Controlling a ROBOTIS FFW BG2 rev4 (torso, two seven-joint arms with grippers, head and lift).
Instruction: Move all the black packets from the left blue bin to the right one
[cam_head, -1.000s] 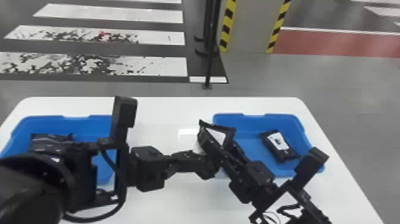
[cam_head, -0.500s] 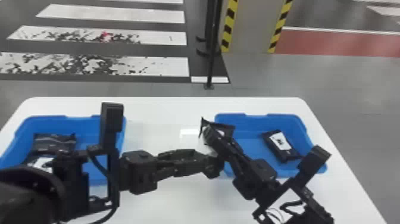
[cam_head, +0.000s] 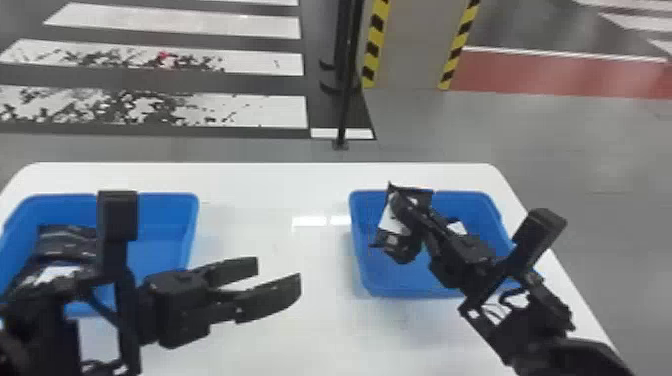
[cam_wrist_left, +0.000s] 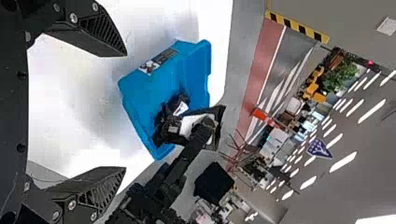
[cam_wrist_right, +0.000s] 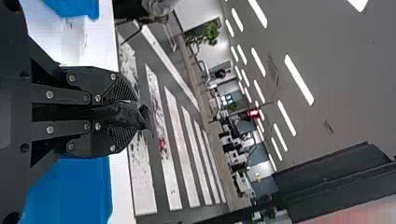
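1. The right gripper (cam_head: 401, 207) was pressed together on a black packet (cam_head: 391, 219), which hung tilted from its fingertips over the right bin (cam_head: 364, 272), near that bin's left side.
2. Beyond those fingertips, to their right, another packet (cam_head: 456, 228) lay inside the same bin, partly hidden by the right gripper's arm.
3. The left gripper (cam_head: 278, 274) was spread wide above the table (cam_head: 280, 192), between the bins, well apart from the held packet.
4. To its left stood the left bin (cam_head: 170, 196), with more packets (cam_head: 62, 244) visible inside, partly behind the left arm.
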